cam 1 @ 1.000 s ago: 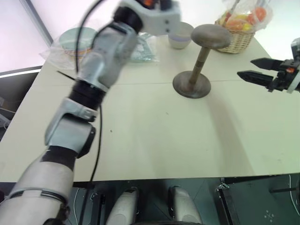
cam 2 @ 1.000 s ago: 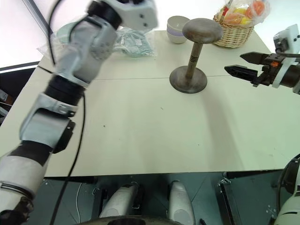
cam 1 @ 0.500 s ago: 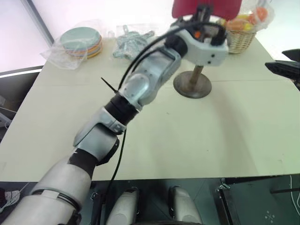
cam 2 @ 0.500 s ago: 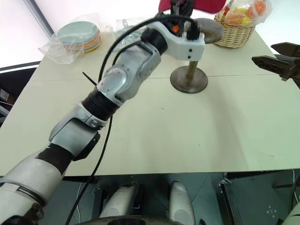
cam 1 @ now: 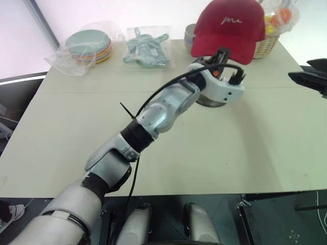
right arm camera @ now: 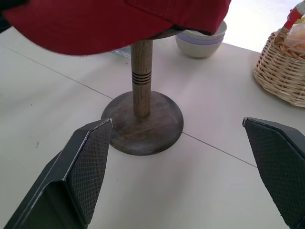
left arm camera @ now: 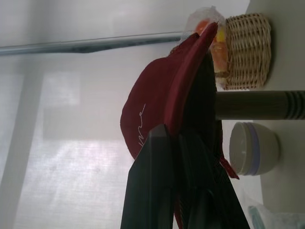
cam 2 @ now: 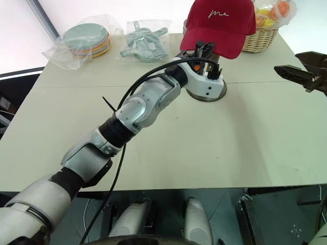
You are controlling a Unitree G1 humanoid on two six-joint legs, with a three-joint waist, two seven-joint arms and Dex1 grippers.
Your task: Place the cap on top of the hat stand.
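Note:
The dark red cap (cam 1: 230,25) with white script covers the domed top of the hat stand (right arm camera: 141,78) at the table's far middle. My left gripper (cam 2: 203,49) reaches up from below and is shut on the cap's brim; in the left wrist view its black fingers (left arm camera: 162,143) pinch the brim's edge beside the stand's stem (left arm camera: 257,105). The stand's round base (cam 2: 218,92) peeks out behind my left wrist. My right gripper (cam 1: 306,77) hovers open to the right of the stand, apart from it, holding nothing.
A wicker basket (cam 1: 265,45) of fruit stands just behind the cap at the far right. Lavender bowls (right arm camera: 200,40) sit behind the stand. Bagged plates (cam 1: 87,43) and a bag of teal items (cam 1: 148,43) lie at the far left.
My left arm swung down and to the right, bringing the cap from above the picture down over the stand's top. The right gripper drew a little further right.

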